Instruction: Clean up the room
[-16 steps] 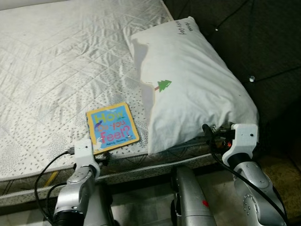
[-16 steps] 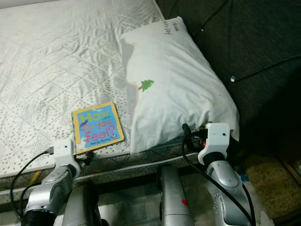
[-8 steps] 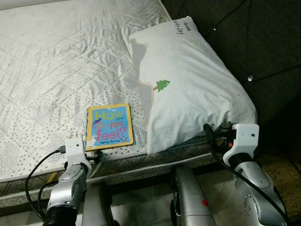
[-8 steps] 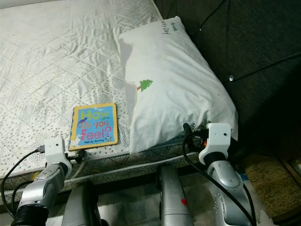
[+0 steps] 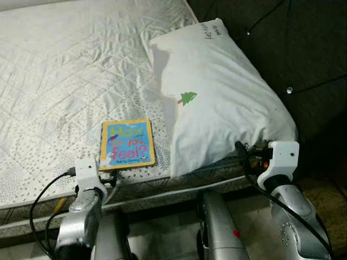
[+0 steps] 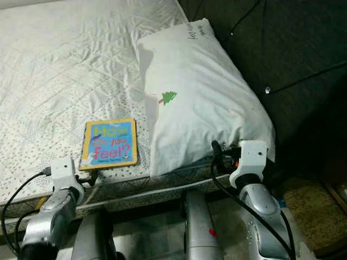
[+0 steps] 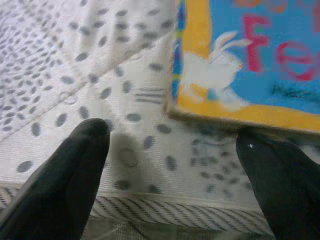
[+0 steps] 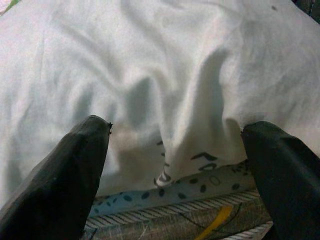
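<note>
Head views show a quilted, dotted bed (image 5: 65, 65), a soft white pillow (image 5: 222, 103) at right, and a flat glossy book (image 5: 127, 144) near the edge. Left wrist view shows the book's corner just beyond the left gripper (image 7: 172, 150), fingers (image 7: 75, 170) spread open. Right gripper (image 8: 175, 160) gapes open at the pillow's near edge.

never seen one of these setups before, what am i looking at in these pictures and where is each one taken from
This is a humanoid robot standing at a bed. Two pictures come from its head camera, looking down. On the mattress lie a children's book and a white pillow. The other two come from wrist cameras. The left end effector, fingers open, sits at the mattress edge just short of the book. The right end effector, also open, faces the pillow's near end. Nothing is held.
</note>
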